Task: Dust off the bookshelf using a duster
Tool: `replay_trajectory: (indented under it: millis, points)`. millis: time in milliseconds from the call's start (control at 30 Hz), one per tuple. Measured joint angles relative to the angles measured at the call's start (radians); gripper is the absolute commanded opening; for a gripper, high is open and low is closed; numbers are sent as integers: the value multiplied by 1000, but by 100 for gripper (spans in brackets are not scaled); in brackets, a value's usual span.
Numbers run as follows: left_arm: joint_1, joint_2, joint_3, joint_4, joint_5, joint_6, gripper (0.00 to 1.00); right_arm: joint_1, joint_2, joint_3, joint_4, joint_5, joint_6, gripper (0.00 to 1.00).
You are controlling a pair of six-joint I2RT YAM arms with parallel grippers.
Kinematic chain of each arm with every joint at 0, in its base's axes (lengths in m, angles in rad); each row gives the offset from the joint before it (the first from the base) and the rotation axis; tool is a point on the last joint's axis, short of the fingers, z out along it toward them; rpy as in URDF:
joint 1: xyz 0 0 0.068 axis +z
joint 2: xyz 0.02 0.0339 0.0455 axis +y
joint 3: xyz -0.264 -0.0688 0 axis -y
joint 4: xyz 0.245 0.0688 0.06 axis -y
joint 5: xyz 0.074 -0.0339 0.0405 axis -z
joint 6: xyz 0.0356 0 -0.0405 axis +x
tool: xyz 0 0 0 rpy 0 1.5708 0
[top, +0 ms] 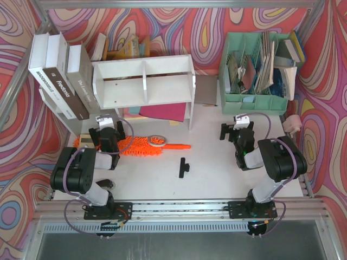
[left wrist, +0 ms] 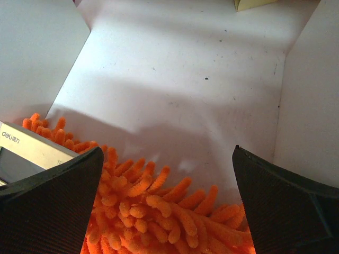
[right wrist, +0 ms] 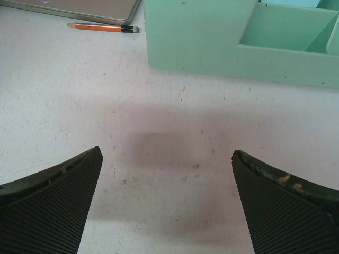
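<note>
The white bookshelf [top: 145, 81] stands at the back of the table, two compartments split by a central divider. The fluffy orange duster [top: 140, 145] lies on the table in front of it, its plastic handle [top: 178, 146] pointing right. My left gripper [top: 104, 130] hovers over the duster's left end, open. In the left wrist view the orange fluff [left wrist: 159, 211] fills the space between the wide-apart fingers [left wrist: 53, 201] of the left gripper [left wrist: 168, 151], ungripped. My right gripper [top: 237, 129] is open over bare table, and the right wrist view shows that gripper [right wrist: 167, 152] with nothing between its fingers.
Big books [top: 59, 76] lean at the back left. A mint-green organizer [top: 255, 76] stuffed with papers stands back right, its wall [right wrist: 196, 37] just ahead of the right gripper. A pencil [right wrist: 103, 27], a tape roll [top: 158, 141] and a black clip [top: 182, 167] lie about.
</note>
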Motion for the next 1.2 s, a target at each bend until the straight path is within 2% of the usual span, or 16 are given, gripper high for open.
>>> replay_trajectory:
  millis: [767, 900, 1000, 1200]
  points:
    - [3, -19, -29, 28, 19, 0, 98, 0, 0, 0, 0, 0, 0, 99]
    - [-11, -100, -68, 28, -1, 4, 98, 0, 0, 0, 2, -3, -1, 99]
    - [-69, -205, -77, 6, -53, 21, 98, 0, -15, -8, 6, -11, -4, 99]
    - [-188, -412, -81, -84, -179, 43, 98, 15, -168, -19, -65, -6, -25, 99]
